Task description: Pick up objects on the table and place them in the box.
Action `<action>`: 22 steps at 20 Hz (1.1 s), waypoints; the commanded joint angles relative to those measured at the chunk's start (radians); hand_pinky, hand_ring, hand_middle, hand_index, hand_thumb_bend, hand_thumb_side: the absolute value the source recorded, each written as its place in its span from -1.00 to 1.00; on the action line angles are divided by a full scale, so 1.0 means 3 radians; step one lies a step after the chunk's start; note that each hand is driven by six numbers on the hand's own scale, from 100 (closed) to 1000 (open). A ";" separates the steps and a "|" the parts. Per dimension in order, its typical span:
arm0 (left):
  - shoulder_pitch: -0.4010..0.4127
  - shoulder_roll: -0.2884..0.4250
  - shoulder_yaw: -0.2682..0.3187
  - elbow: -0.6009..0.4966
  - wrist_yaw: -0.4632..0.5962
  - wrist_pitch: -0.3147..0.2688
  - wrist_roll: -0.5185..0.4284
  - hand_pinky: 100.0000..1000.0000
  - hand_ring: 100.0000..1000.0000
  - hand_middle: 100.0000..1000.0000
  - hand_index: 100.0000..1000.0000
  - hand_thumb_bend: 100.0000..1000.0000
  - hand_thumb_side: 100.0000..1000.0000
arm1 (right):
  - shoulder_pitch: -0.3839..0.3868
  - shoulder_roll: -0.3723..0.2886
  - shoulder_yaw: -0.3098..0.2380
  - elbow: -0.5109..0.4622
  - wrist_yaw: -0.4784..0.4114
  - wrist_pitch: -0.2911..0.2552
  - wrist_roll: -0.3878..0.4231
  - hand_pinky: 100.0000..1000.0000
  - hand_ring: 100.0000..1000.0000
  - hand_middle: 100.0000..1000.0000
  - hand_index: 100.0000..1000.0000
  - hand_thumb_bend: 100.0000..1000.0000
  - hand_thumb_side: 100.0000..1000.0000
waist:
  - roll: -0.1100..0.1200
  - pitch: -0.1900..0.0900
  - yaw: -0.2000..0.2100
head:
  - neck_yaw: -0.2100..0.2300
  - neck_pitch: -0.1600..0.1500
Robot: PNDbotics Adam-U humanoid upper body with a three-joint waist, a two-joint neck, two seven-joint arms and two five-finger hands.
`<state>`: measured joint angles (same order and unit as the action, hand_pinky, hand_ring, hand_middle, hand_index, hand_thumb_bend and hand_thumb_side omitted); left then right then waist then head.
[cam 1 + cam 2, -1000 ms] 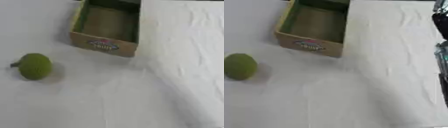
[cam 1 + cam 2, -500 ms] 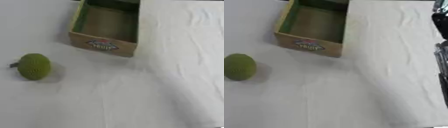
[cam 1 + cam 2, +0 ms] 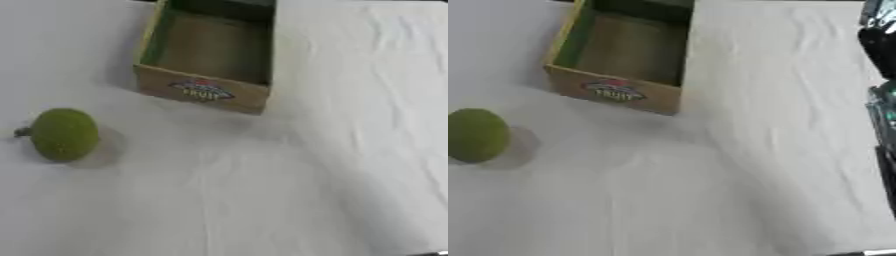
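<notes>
A round green fruit (image 3: 64,134) with a short dark stem lies on the white cloth at the left. The open cardboard box (image 3: 203,91), green inside with a fruit label on its near wall, stands at the top centre, and nothing shows inside it. The fruit lies apart from the box, to its lower left. The left hand shows in neither view. Black and silver parts of the right arm (image 3: 880,45) run down the right edge of the right eye view, well away from the fruit and the box.
A wrinkled white cloth (image 3: 350,150) covers the table. The table's near right corner shows at the bottom right edge (image 3: 868,252).
</notes>
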<state>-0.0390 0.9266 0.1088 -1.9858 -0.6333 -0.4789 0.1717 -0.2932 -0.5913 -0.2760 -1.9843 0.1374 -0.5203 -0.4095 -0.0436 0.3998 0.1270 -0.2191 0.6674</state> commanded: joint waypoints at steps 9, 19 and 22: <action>-0.0587 0.0445 -0.0503 0.0016 0.0548 0.0363 -0.0742 1.00 0.85 0.69 0.90 -1.00 0.26 | -0.0042 -0.0079 0.0021 -0.0052 -0.0052 0.0012 0.0066 0.51 0.34 -0.09 0.44 -1.00 -0.31 | 0.0046 -0.0087 -0.0024 | 0.0071 0.0024; -0.1127 0.0358 -0.0798 0.0144 0.0789 0.0490 -0.1187 1.00 0.83 0.68 0.90 -1.00 0.42 | -0.0069 -0.0051 0.0045 -0.0052 -0.0104 0.0020 0.0116 0.51 0.34 -0.09 0.44 -1.00 -0.27 | 0.0064 -0.0099 -0.0033 | 0.0121 -0.0004; -0.1251 0.0276 -0.0850 0.0196 0.0871 0.0461 -0.1305 1.00 0.84 0.68 0.90 -1.00 0.44 | -0.0070 -0.0044 0.0047 -0.0052 -0.0116 0.0021 0.0128 0.51 0.34 -0.09 0.44 -1.00 -0.26 | 0.0062 -0.0102 -0.0036 | 0.0133 -0.0004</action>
<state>-0.4003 0.9957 -0.1486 -1.9273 -0.3861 -0.3374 -0.2050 -0.3070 -0.5845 -0.2575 -1.9843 0.1118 -0.5130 -0.3751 -0.0273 0.3934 0.1173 -0.1833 0.6727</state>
